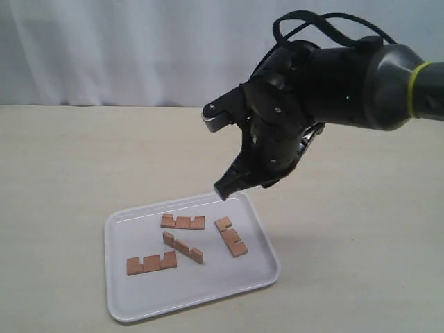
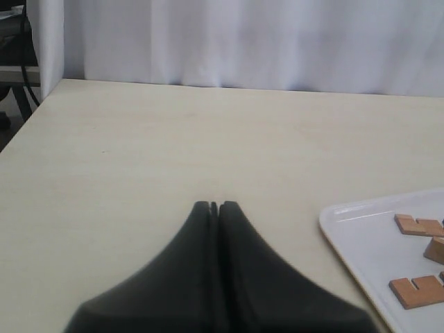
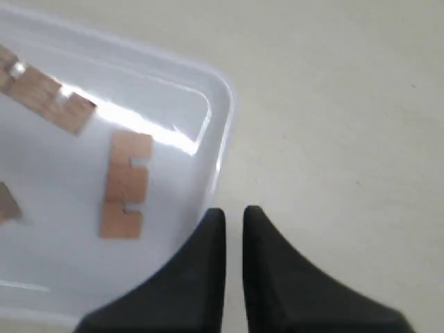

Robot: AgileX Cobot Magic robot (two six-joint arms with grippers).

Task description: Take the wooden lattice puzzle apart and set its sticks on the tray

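In the exterior view, your right gripper (image 1: 223, 191) hangs over the far right corner of the tray (image 1: 118, 305). Four sticks (image 1: 183, 222) lie separate inside the tray, three flat and the middle one on its edge, none crossed. The tray rests on the tabletop (image 1: 69, 159).

In the left wrist view, your left gripper (image 2: 214, 206) has its jaws pressed together with nothing between them, above bare tabletop. A corner of the tray, with parts of three sticks on it, shows nearby.

In the right wrist view, the jaws are parted by only a narrow slit and hold nothing. They sit above the tray's rim by a rounded corner, with one stick (image 3: 126, 186) lying just inside.
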